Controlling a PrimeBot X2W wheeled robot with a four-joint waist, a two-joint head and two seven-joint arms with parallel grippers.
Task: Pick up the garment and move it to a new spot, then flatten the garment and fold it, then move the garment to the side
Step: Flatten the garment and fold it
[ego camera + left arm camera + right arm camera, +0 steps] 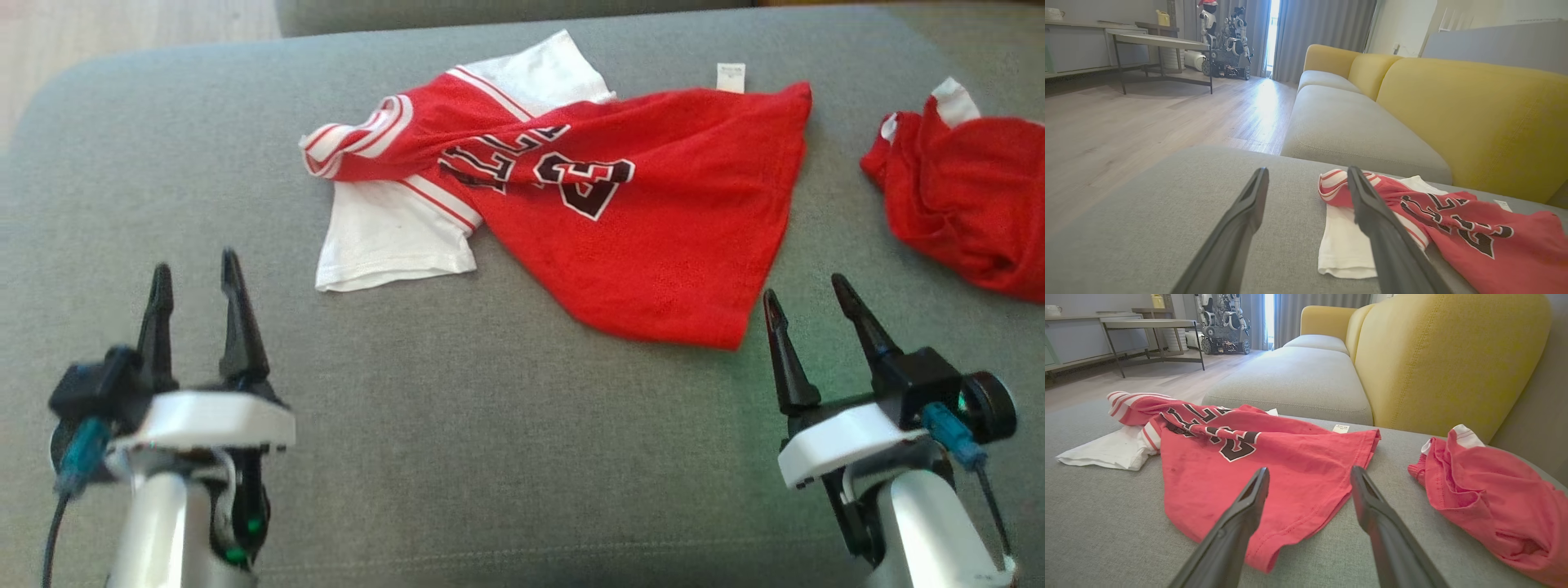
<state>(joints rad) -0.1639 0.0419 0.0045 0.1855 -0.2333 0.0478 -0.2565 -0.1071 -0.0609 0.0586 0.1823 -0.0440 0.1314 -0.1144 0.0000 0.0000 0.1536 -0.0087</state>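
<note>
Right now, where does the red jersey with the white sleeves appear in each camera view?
Head view: jersey at upper centre.
Left wrist view: jersey at lower right.
Right wrist view: jersey at centre and left.
Shared landmark: the white label at its far edge.

The second red garment (967, 204) runs off the head view's right edge, folds of the jersey (669, 245) hide part of its lettering (584, 178), and its white tag (731, 77) is unreadably small.
</note>
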